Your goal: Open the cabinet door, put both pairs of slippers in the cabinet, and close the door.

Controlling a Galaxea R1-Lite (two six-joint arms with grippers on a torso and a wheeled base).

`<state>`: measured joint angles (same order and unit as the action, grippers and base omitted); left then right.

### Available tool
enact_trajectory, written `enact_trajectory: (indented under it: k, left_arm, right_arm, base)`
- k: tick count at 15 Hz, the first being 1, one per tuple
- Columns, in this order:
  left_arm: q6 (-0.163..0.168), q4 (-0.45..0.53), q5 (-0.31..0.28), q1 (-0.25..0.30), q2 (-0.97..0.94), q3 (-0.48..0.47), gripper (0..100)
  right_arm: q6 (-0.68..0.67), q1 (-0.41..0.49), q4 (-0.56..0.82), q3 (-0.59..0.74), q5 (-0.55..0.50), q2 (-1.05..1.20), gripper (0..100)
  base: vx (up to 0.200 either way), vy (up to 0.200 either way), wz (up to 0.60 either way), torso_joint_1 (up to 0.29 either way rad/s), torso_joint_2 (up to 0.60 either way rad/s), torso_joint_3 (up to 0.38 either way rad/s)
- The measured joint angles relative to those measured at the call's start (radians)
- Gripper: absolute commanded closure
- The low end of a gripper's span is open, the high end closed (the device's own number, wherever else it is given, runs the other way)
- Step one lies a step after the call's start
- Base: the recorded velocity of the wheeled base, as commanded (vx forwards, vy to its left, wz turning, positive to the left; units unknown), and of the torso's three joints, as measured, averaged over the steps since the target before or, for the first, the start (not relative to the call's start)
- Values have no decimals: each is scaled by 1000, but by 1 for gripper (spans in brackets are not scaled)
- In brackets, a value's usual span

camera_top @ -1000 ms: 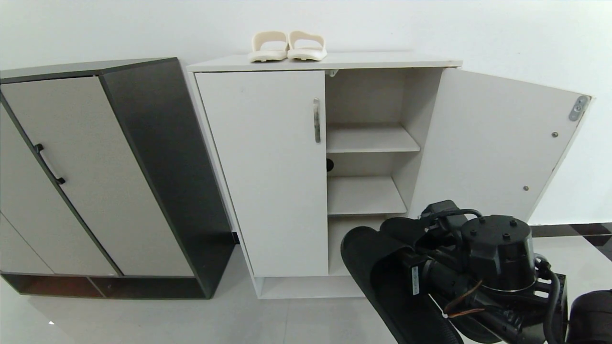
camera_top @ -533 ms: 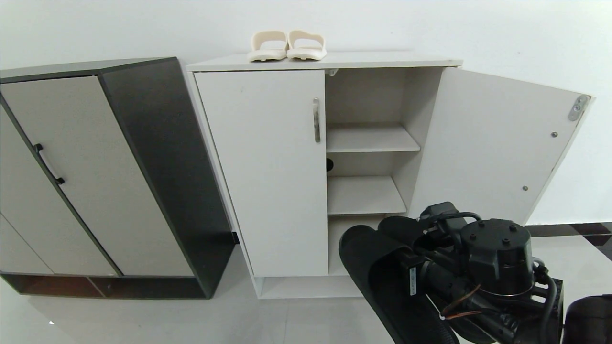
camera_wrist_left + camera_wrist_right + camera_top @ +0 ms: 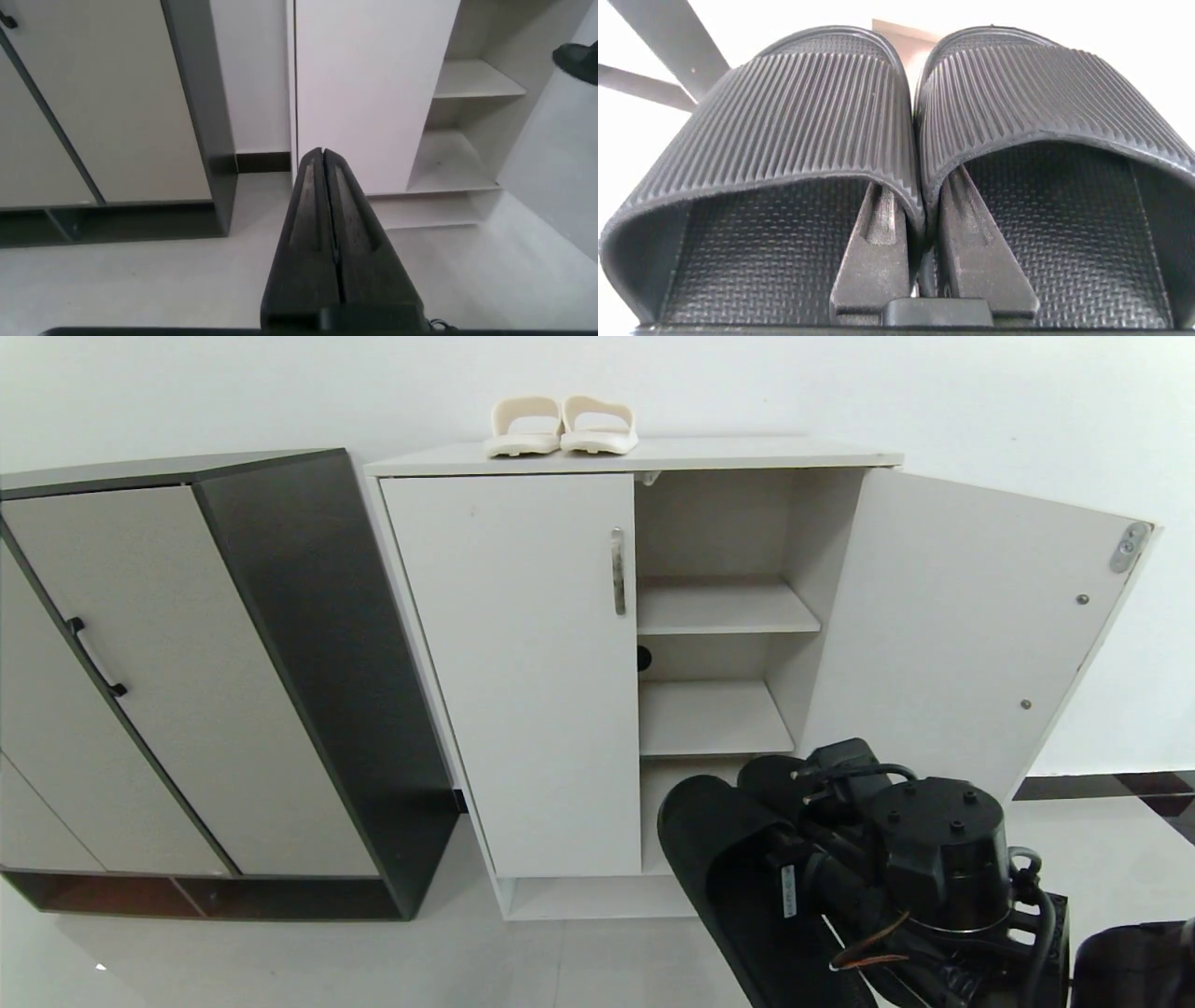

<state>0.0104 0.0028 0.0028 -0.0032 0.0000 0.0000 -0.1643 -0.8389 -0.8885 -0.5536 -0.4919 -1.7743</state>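
The cabinet's right door (image 3: 943, 616) stands open, so step one looks done. The right pincer (image 3: 920, 233) grips the black slippers (image 3: 719, 859), at 5 o'clock before the lower shelves (image 3: 714, 719). The cream slippers (image 3: 560, 427) wait on the cabinet top (image 3: 747, 455) at 12 o'clock; stowing both pairs and closing remain. The left pincer (image 3: 323, 163) is clenched, empty. The opening is narrow: shut left door (image 3: 513, 663) at 9 o'clock, open door at 3.
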Motion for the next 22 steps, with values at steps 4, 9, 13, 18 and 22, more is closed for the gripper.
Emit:
enact_trajectory:
  k: [4, 9, 13, 18, 22]
  left_arm:
    - [-1, 0, 1, 0, 0, 0, 100]
    - [-1, 0, 1, 1, 0, 0, 100]
    - [-3, 0, 1, 0, 0, 0, 100]
    - [-5, 0, 1, 0, 0, 0, 100]
    - [-4, 0, 0, 0, 0, 0, 100]
  right_arm:
    - [-4, -39, -1, 0, -9, -20, 100]
    - [-10, -35, -1, -11, -12, -26, 100]
    - [-64, 22, 0, -65, -93, -71, 100]
    - [-83, 78, 0, -108, -106, -131, 100]
    - [-82, 107, 0, -110, -106, -153, 100]
  base:
    - [0, -100, 0, 4, 2, 0]
    - [0, 0, 0, 0, 0, 0]
    - [0, 0, 0, 0, 0, 0]
    - [0, 0, 0, 0, 0, 0]
    - [0, 0, 0, 0, 0, 0]
